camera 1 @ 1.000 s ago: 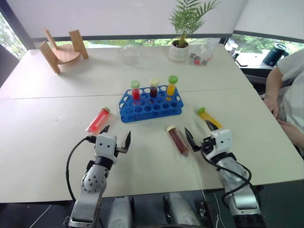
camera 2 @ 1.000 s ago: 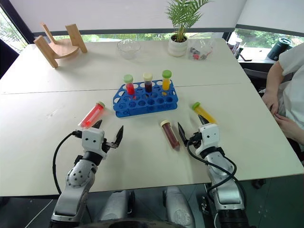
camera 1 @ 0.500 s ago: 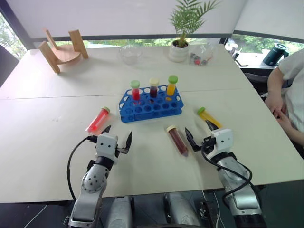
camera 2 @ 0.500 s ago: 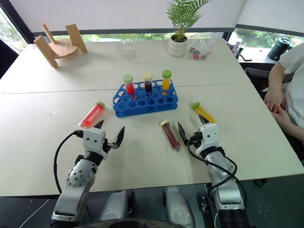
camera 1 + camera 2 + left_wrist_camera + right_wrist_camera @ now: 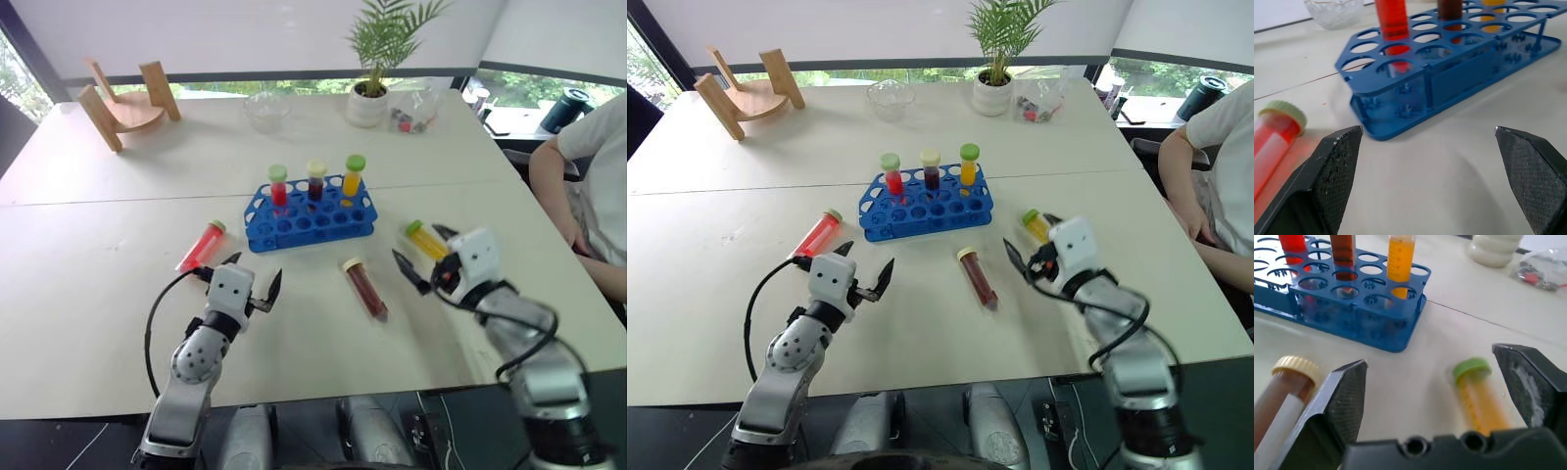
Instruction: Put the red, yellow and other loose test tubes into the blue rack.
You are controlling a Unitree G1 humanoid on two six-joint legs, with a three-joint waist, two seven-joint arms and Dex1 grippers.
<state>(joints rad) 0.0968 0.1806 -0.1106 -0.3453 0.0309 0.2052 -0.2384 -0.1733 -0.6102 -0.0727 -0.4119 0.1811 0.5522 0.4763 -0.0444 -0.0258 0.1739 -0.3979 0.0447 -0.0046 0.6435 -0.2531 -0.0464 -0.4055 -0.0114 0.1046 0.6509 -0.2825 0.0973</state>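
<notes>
Head stereo pair high, looking forward-down over whole table [image 5: 98, 323]. Wrist cams low, close, facing far side; both share blue rack [image 5: 1449, 73], left end vs right end.

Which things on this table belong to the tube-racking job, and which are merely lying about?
Job: red tube, yellow tube, dark brown tube, blue rack.

Lying about: wooden stand, glass bowl, potted plant, plastic bag.

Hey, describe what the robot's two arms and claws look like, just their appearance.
Both arms are silver-grey metal with dotted round joint housings. Each ends in a white boxy wrist block carrying the left claw and the right claw, with two black, pointed, textured fingers. A black cable loops beside each forearm.
</notes>
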